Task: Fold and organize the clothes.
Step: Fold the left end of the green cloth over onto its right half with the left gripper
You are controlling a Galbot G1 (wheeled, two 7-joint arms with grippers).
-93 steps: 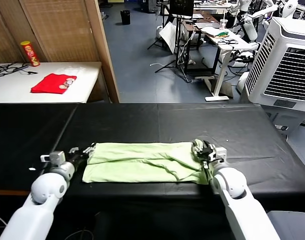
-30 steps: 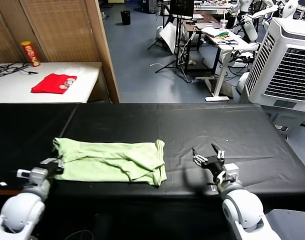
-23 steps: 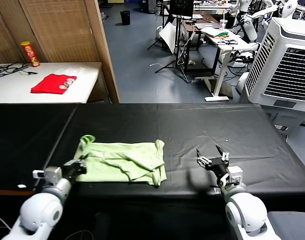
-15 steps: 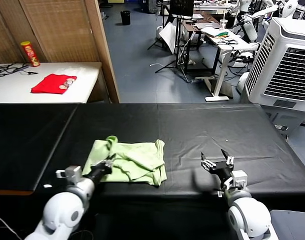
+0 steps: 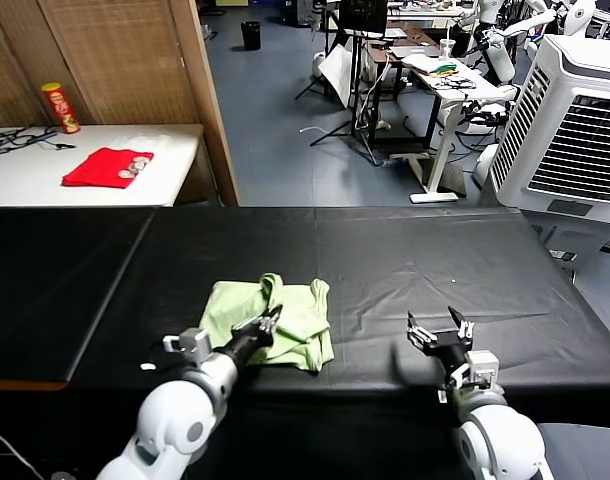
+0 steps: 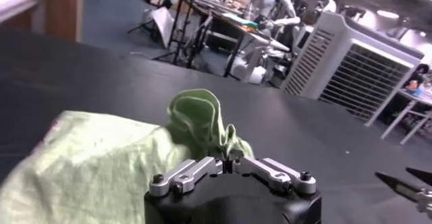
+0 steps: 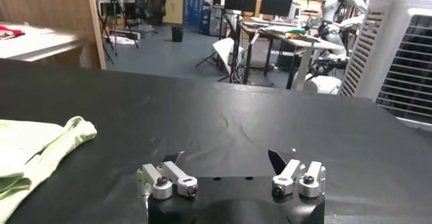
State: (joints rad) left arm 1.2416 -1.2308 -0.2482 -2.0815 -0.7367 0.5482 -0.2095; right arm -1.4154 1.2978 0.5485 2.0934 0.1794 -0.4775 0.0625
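At the near edge of the black cloth-covered worktop (image 5: 405, 250), the left hand (image 5: 265, 322) is seen clamped on a raised fold of the pale light-green short-sleeved T-shirt of soft fabric (image 5: 295, 315). In the left wrist view, the left hand (image 6: 228, 166) has its fingers drawn together, with a puckered peak of the T-shirt (image 6: 101, 158) standing up between them. The T-shirt is bunched into a compact, rumpled heap slightly left of the worktop's middle, near its front edge.

The right hand (image 5: 440, 333) is held low over bare worktop, well apart from the T-shirt, on the right. Its fingers are spread apart and nothing is gripped; the same is shown in the right wrist view (image 7: 229, 161), where the T-shirt's edge (image 7: 40, 144) lies off to one side.

Farther back on the left, a white side table (image 5: 45, 180) carries a red folded garment (image 5: 107, 166) and a red cylindrical snack can (image 5: 59, 106). On the right stands a large white louvred air cooler (image 5: 575, 130).
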